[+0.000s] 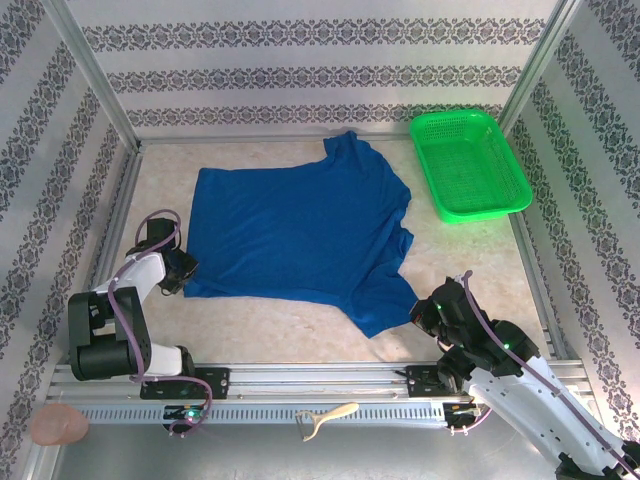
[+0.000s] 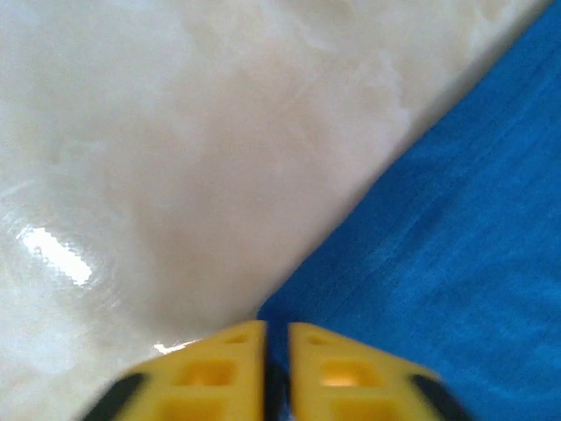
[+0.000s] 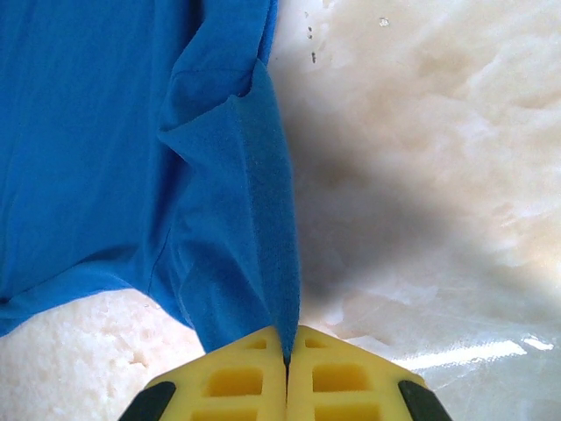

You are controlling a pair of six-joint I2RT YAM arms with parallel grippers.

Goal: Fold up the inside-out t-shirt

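Sam: Where is the royal-blue soft cloth t-shirt [image 1: 300, 235]?
Mia: It lies spread out in the middle of the pale shiny table [image 1: 270, 325], left of the green plastic basket [image 1: 470, 165].
Sam: What do the arms do?
Mia: The left gripper [image 2: 276, 338] is closing at the near left corner. The right gripper [image 3: 287, 346] is squeezed tight on the near right corner

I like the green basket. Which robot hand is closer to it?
The right gripper, pinching the t-shirt's near right corner; the left gripper is closing at the left corner, farther from the basket.
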